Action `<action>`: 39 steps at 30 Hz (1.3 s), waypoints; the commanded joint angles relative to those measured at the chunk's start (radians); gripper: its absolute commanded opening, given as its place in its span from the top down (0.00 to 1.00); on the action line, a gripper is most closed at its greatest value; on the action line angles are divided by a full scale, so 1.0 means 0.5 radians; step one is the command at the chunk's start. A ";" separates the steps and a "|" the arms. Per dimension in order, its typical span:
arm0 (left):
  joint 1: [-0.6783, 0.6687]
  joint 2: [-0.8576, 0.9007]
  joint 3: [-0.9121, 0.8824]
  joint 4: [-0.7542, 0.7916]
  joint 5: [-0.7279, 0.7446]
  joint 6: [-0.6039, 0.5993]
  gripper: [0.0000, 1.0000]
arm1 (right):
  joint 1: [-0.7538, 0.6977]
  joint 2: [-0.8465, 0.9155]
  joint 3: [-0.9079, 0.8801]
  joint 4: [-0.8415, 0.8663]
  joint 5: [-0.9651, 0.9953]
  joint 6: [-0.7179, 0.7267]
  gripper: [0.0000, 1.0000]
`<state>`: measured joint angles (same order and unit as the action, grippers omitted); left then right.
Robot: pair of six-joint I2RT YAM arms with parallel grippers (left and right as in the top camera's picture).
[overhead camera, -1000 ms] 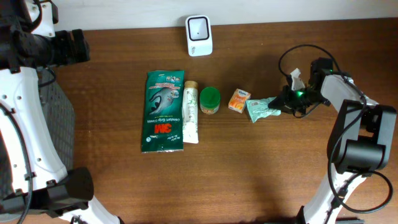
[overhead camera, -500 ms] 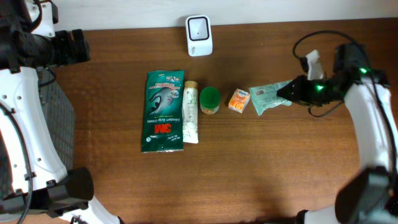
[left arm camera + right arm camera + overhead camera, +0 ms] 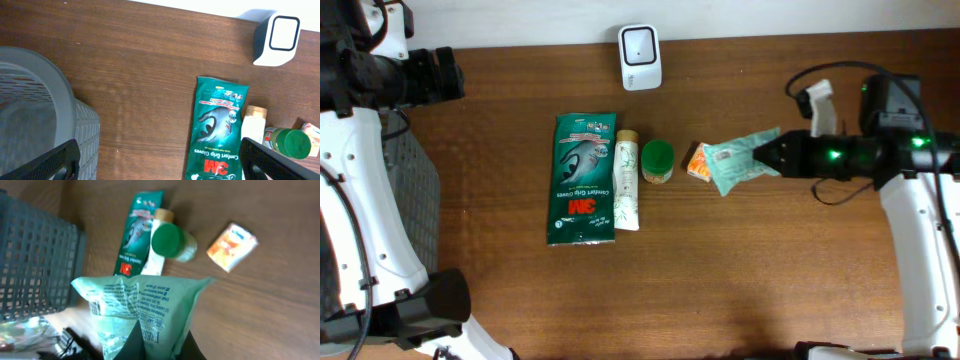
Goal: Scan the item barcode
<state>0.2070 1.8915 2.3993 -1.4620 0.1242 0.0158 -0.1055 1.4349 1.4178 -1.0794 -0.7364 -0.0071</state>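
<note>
My right gripper (image 3: 767, 155) is shut on a pale green printed packet (image 3: 736, 162), holding it by one end above the table with the free end pointing left, over the small orange box (image 3: 697, 164). In the right wrist view the packet (image 3: 142, 305) fills the lower middle, pinched between my right gripper's (image 3: 162, 342) dark fingers. The white scanner (image 3: 640, 57) stands at the table's back edge and appears at the top right of the left wrist view too, as the scanner (image 3: 277, 39). My left gripper (image 3: 162, 165) hangs open and holds nothing, high at the far left.
A green 3M glove pack (image 3: 585, 178), a white tube (image 3: 627, 180) and a green-lidded jar (image 3: 657, 160) lie in a row left of the orange box. A grey mesh basket (image 3: 412, 200) stands at the left edge, below my left arm.
My right gripper has lifted the green packet off the table and carried it slightly left, over the orange box. The right arm has risen. The left arm has not moved.
</note>
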 commanded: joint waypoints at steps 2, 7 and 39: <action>-0.002 0.001 0.011 0.003 0.021 0.016 0.01 | 0.214 -0.017 0.124 0.173 0.221 0.285 0.96; -0.002 0.001 0.011 0.003 0.021 0.016 0.01 | 0.531 0.252 0.572 0.239 0.781 0.356 0.96; -0.002 0.001 0.011 0.003 0.021 0.016 0.01 | 1.059 1.991 0.932 3.199 2.130 -1.707 0.96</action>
<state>0.2070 1.8915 2.3993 -1.4616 0.1242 0.0158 0.4263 2.4344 1.8671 0.5022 0.3405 -0.8291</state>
